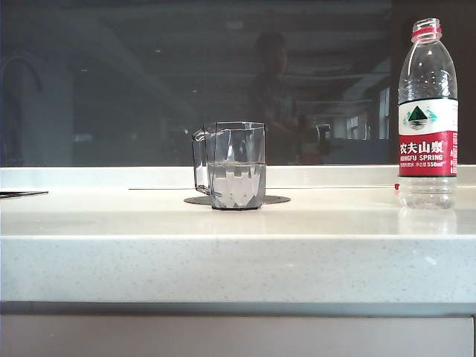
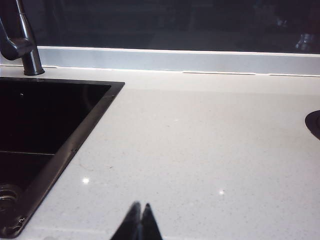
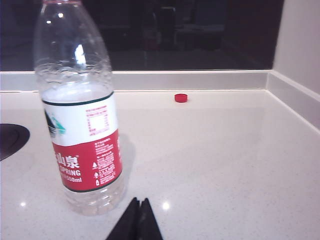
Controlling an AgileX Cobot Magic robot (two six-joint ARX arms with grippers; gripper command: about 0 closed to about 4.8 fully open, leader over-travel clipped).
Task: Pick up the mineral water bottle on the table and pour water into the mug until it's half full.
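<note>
The surface [image 1: 238,253] is pale, speckled stone with a thick, squared front edge. On it, near the middle of the exterior view, stands the mug [image 1: 235,165], clear faceted glass with straight sides and a see-through handle, sitting just in front of a flat dark disc [image 1: 275,199]; water [image 1: 236,182] fills roughly its lower half. Well apart, toward the right of that view, the bottle [image 1: 428,111] stands upright and uncapped: clear ribbed plastic, red neck ring, white-and-red label.

Neither arm appears in the exterior view. The right wrist view shows the right pincer [image 3: 139,202] pressed narrow, its dark tips together, holding nothing, low and near the bottle's base, and a small red cap [image 3: 181,97] lying by the back wall. The left wrist view shows the left pincer [image 2: 140,207] likewise tips-together and empty over bare stone, beside a black sunken sink [image 2: 75,145] with a dark metal faucet [image 2: 22,42].
</note>
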